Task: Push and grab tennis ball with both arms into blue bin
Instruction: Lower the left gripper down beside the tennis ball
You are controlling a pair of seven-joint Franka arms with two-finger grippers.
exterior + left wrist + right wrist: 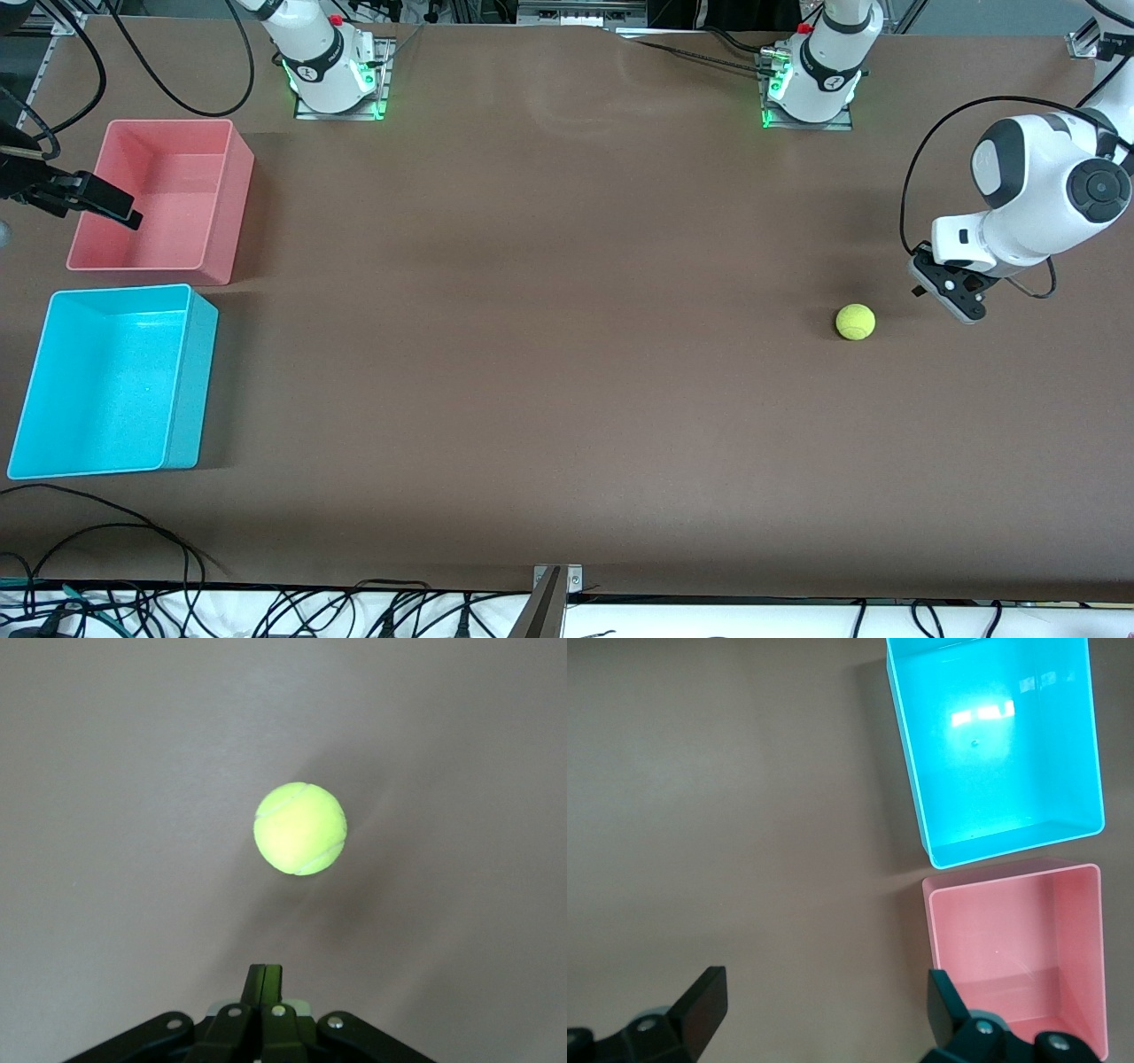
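Note:
The tennis ball (855, 322) lies on the brown table toward the left arm's end. In the left wrist view the ball (299, 828) sits ahead of the fingertips with a gap between. My left gripper (966, 310) is shut and empty, up higher than the ball, toward the left arm's end of it; its fingers (266, 974) are pressed together. The blue bin (199, 381) stands empty at the right arm's end and also shows in the right wrist view (992, 744). My right gripper (106, 206) is open and empty, up over the pink bin's outer edge (824, 1001).
An empty pink bin (226, 204) stands beside the blue bin, farther from the front camera; it also shows in the right wrist view (1019, 948). A wide stretch of bare table lies between the ball and the bins. Cables hang along the table's near edge (266, 611).

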